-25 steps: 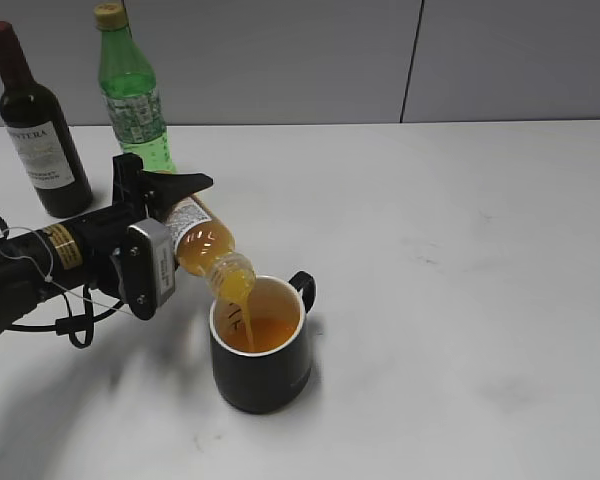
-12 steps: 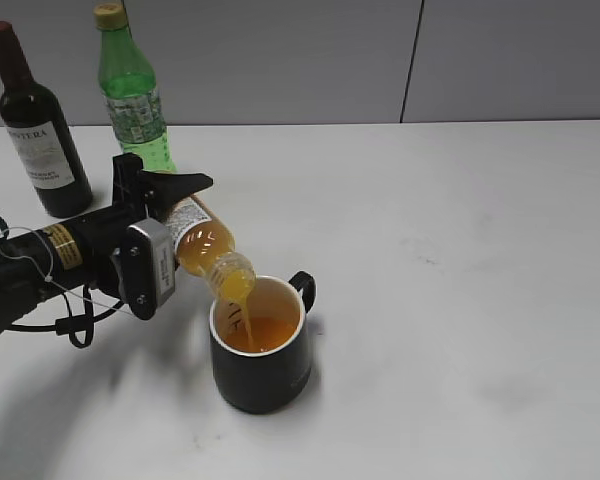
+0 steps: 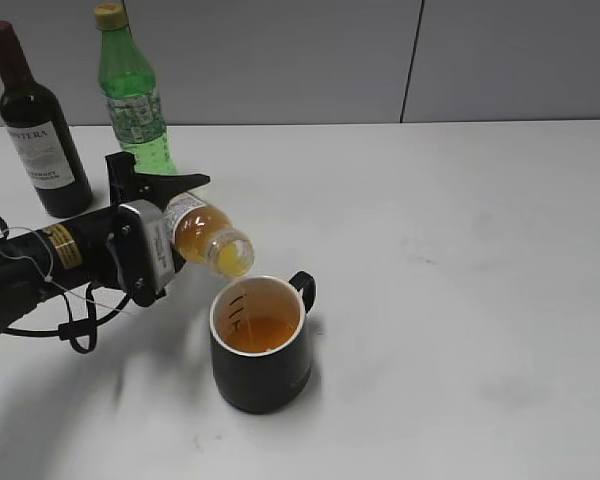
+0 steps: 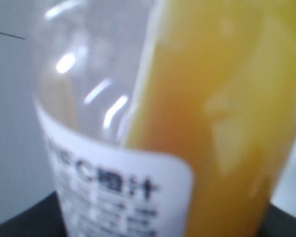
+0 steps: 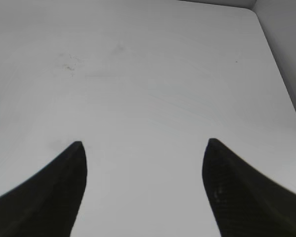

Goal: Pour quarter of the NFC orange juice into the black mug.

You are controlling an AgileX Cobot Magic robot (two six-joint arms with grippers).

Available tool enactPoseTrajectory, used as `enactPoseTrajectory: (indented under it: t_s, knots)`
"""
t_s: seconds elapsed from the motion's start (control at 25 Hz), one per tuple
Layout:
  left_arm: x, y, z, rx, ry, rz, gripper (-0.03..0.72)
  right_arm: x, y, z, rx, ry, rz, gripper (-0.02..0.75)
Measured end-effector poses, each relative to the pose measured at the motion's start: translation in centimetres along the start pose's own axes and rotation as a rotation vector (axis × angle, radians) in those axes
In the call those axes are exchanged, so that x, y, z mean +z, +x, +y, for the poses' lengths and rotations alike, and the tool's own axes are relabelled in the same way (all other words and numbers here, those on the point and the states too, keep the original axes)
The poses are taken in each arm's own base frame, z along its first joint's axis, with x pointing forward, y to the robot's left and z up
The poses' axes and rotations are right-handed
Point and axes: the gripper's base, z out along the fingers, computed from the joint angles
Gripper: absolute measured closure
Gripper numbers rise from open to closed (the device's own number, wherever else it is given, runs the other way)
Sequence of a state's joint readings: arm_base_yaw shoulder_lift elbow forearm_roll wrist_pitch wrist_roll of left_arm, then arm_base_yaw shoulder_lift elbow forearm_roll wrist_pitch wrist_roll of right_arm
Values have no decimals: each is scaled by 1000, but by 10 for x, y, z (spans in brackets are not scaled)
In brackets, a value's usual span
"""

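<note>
One left gripper (image 3: pixel 170 215) clamps the NFC orange juice (image 3: pixel 205 240), tilted above the black mug (image 3: pixel 262 345) rim.

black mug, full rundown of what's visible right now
The black mug is squat and matte black with a cream-white inside that bears short dark marks on the inner wall. Its loop handle points back-right. It stands upright on the white table, partly filled with orange liquid. Nothing touches it: the NFC orange juice bottle, held tilted by the left gripper, hangs above and left of its rim, with no stream visible.
</note>
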State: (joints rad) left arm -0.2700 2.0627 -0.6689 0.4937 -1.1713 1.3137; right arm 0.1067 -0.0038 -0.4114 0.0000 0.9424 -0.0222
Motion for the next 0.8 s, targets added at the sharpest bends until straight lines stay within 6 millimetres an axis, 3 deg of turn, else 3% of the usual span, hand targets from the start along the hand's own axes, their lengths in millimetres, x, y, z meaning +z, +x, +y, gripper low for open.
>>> enactPoseTrajectory:
  t_s: [0.2,0.56,0.8]
  knots:
    - [0,-1,-3,-220,12,-12,219,0,0,0,0,0,0,182]
    - [2,0,-30,-975,88,16,219,0,0,0,0,0,0,182]
    - [3,2,-35,-1300,75,54,219,0,0,0,0,0,0,182]
